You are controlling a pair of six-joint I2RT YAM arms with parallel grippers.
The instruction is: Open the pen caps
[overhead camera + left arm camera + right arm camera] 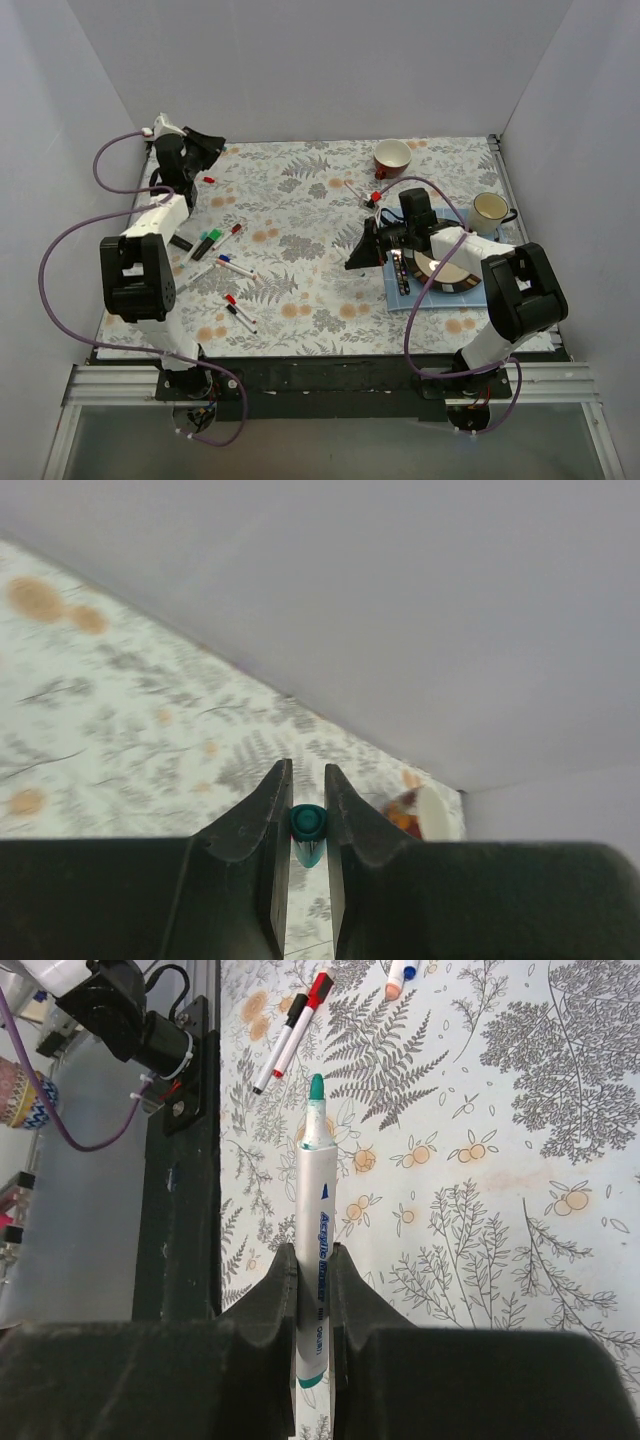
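In the top external view no writing can be read. The left gripper is seen at the upper left, raised near the back wall. The right gripper is seen right of centre, over the floral tablecloth. How far either one is parted cannot be made out here. Loose pens are scattered at the left centre of the cloth. A red cup, a white mug and a plate are placed on the right.

In the left wrist view the left gripper is clenched on a small green cap, which is pinched between the two fingers with its round end facing the camera. The lower part of the cap is seen between the fingers.

In the right wrist view the right gripper is clamped around a white marker pen. The pen is uncapped, and its green tip is pointed up the frame. The blue word "Acrylic" is printed along the barrel; the smaller print below it is too small to read. Red and black pens are seen at the top, and another pair is cut off by the upper edge.
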